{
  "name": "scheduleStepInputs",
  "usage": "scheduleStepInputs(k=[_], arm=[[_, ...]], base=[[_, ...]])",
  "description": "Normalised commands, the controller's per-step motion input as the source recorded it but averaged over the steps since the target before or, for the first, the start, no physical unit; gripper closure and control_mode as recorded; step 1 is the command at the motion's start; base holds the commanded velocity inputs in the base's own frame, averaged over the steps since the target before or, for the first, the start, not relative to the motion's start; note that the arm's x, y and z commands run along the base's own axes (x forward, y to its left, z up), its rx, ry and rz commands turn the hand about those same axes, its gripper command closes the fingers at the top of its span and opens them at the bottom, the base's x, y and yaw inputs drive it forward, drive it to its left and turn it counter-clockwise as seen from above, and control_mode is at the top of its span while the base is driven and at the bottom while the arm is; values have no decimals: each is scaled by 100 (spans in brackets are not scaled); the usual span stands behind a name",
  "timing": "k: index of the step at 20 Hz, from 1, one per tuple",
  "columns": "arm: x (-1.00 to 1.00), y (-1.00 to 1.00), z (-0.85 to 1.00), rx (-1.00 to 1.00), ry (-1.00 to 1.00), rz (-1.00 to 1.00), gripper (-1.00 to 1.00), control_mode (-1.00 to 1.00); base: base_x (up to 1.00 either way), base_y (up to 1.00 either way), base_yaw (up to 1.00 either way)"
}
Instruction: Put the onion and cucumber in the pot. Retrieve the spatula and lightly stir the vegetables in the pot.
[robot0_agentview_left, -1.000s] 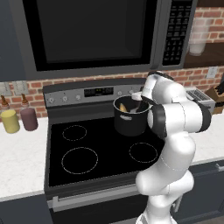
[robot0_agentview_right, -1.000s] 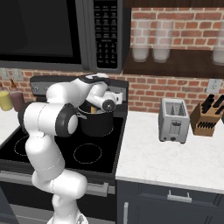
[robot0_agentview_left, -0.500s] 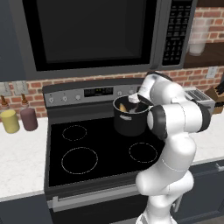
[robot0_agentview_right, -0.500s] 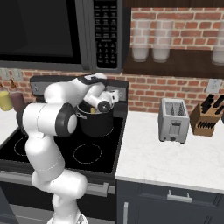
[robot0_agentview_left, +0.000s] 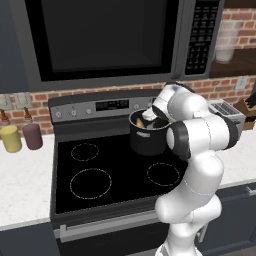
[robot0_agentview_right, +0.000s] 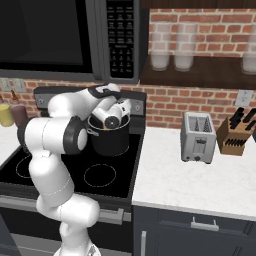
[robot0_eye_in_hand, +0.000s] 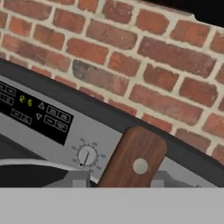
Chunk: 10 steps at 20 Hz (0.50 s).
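Note:
The dark pot (robot0_agentview_left: 148, 139) (robot0_agentview_right: 111, 144) stands on the stove's back right burner. My gripper (robot0_agentview_left: 149, 116) (robot0_agentview_right: 119, 116) (robot0_eye_in_hand: 119, 182) hovers over its rim, pointing at the stove's back panel. The spatula's reddish-brown wooden handle (robot0_eye_in_hand: 133, 161) stands between my fingertips (robot0_eye_in_hand: 78, 180); a narrow gap shows beside it on the left, so the jaws are slightly open around it. Its blade is hidden. A yellowish bit of vegetable (robot0_agentview_left: 137, 121) shows inside the pot; I cannot tell whether it is the onion or the cucumber.
A microwave (robot0_agentview_left: 100, 40) hangs low over the stove. A yellow jar (robot0_agentview_left: 11, 138) and a purple jar (robot0_agentview_left: 32, 136) stand on the left counter. A toaster (robot0_agentview_right: 198, 136) and a knife block (robot0_agentview_right: 239, 132) sit on the right counter.
The jaws have widened a little around the spatula handle. The gripper has swung a little left over the pot; the pot has hardly moved.

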Motion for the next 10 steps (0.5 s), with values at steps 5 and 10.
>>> scheduleStepInputs(k=[5, 10], arm=[[6, 66, 0, -14, 7, 1, 100, -100], [0, 47, 6, -2, 27, 8, 100, -100]], base=[[0, 0, 0], [0, 0, 0]])
